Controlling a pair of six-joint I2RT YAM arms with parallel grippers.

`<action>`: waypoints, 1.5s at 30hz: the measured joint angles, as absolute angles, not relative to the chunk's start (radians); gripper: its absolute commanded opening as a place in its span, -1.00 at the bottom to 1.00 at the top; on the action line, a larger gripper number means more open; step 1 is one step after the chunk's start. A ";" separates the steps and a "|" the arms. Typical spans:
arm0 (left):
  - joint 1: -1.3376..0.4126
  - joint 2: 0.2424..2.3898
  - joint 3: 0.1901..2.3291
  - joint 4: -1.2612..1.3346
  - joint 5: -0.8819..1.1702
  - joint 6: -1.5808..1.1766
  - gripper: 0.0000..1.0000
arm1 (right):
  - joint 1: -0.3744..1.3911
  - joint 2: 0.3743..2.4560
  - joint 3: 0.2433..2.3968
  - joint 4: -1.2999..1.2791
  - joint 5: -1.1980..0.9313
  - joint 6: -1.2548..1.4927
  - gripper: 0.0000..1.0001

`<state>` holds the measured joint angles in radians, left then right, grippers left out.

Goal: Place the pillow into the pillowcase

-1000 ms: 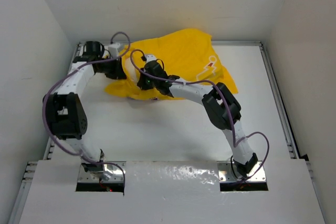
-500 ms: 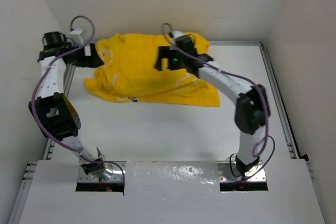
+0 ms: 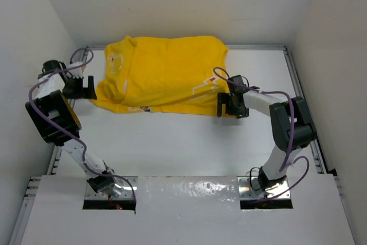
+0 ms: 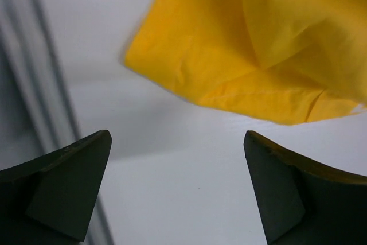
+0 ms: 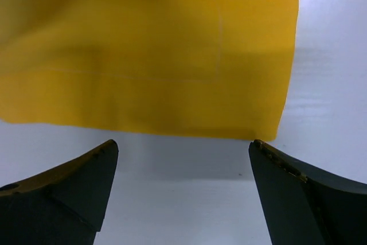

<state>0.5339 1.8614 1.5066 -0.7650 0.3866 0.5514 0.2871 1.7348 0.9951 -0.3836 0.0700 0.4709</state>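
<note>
With jaws wide apart and empty, the left gripper [image 3: 86, 87] sits at nine o'clock of the pillowcase [image 3: 166, 73] and the right gripper [image 3: 229, 106] at four; the pillow is unseen, probably inside, so move in to grip the fabric's near corners.

Pillowcase [image 3: 166, 73]: bright yellow fabric with white printed markings, spread wide across the far part of the white table [image 3: 172, 147], its surface creased.
Left gripper [image 3: 89, 88]: black, low over the table just beside the pillowcase's near left corner, holding nothing.
Right gripper [image 3: 225, 105]: black, at the pillowcase's near right corner.
Both arms: white and black links trailing purple cables.
</note>
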 measured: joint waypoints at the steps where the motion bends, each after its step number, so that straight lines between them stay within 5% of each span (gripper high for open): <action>1: 0.528 1.879 1.467 -0.744 0.385 0.556 0.99 | 0.286 1.750 0.970 -0.382 0.076 0.471 0.88; 7: 0.469 1.909 1.258 -0.642 0.348 0.563 0.99 | 0.284 1.769 0.950 -0.346 0.113 0.472 0.79; 24: 0.479 1.889 1.354 -0.538 0.448 0.456 0.99 | 0.265 1.606 0.984 -0.364 0.142 0.383 0.98; 31: 0.469 1.891 1.418 -0.513 0.448 0.414 0.99 | 0.181 1.715 1.053 -0.318 0.069 0.382 0.96; 33: 0.452 1.914 1.391 -0.504 0.435 0.408 0.99 | 0.178 1.782 1.047 -0.315 0.054 0.388 0.82; 35: 0.435 1.937 1.337 -0.472 0.411 0.396 0.98 | 0.179 1.838 1.028 -0.307 0.060 0.382 0.42; 37: 0.418 1.963 1.283 -0.440 0.378 0.394 0.75 | 0.187 1.833 1.019 -0.265 0.020 0.406 -0.25; 40: 0.407 1.968 1.280 -0.410 0.361 0.390 -0.39 | 0.186 1.826 0.978 -0.198 -0.039 0.440 -0.99; 41: 0.408 1.968 1.279 -0.408 0.371 0.392 -0.99 | 0.183 1.820 0.960 -0.178 -0.057 0.453 -1.00; 45: 0.422 1.971 1.269 -0.425 0.443 0.384 -1.00 | 0.179 1.766 0.880 -0.127 -0.122 0.487 -1.00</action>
<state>0.4221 1.9713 1.2690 -0.4248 0.4427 0.3836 0.1787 1.7664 0.8803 -0.1268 -0.1219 0.4866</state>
